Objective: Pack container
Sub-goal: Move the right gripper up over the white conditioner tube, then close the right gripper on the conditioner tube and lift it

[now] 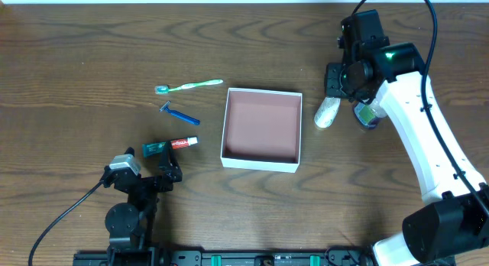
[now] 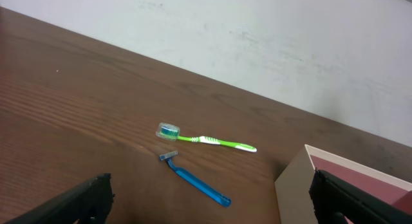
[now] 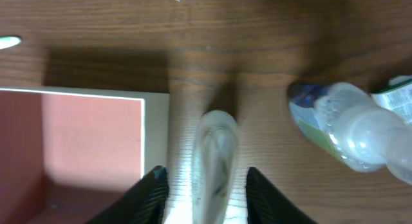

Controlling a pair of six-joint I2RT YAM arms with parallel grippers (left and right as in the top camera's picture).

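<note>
The container (image 1: 260, 160), a shallow white box with a pinkish-brown inside, sits mid-table and looks empty. A pale tube (image 1: 327, 111) lies just to its right, and a clear bottle (image 1: 368, 114) with a green label lies beyond that. My right gripper (image 1: 335, 89) is open above the tube. In the right wrist view its fingers (image 3: 206, 193) straddle the blurred tube (image 3: 216, 153) with gaps on both sides, beside the container wall (image 3: 156, 130) and the bottle (image 3: 351, 130). My left gripper (image 1: 170, 169) is open and empty near a toothpaste tube (image 1: 173, 145).
A green toothbrush (image 1: 189, 85) and a blue razor (image 1: 179, 115) lie left of the container. Both show in the left wrist view, toothbrush (image 2: 206, 140) and razor (image 2: 196, 182), with a container corner (image 2: 297, 185) at the right. A white wall runs behind the table.
</note>
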